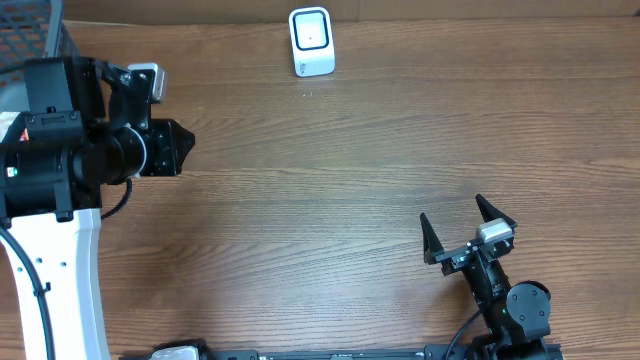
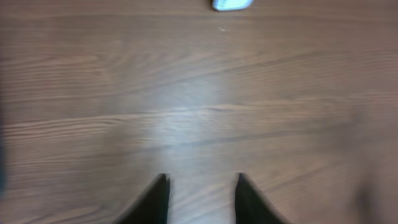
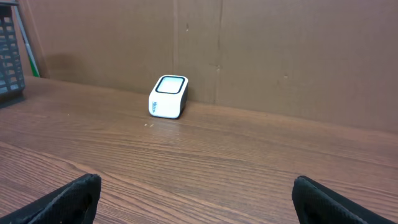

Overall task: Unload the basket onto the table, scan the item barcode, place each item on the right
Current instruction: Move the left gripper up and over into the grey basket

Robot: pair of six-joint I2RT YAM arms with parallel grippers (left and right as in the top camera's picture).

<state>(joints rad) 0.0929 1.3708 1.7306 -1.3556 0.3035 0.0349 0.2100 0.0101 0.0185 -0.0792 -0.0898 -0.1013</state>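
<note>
The item with the barcode does not show in any view. A small white scanner [image 1: 311, 41] with a pale, dark-rimmed window stands at the table's far edge, in front of the brown wall [image 3: 168, 96]; its bottom edge shows at the top of the left wrist view [image 2: 232, 4]. My left gripper [image 1: 183, 146] hovers at the far left, pointing right. Its fingers stand a narrow gap apart [image 2: 202, 179] with only bare wood between them. My right gripper [image 1: 452, 212] is near the front right, wide open [image 3: 196, 186] and empty, facing the scanner.
A dark wire basket [image 1: 28, 28] sits at the back left corner, behind the left arm; its edge shows in the right wrist view [image 3: 9, 56]. A brown cardboard wall [image 3: 280, 56] closes off the back of the wooden table [image 1: 330, 180].
</note>
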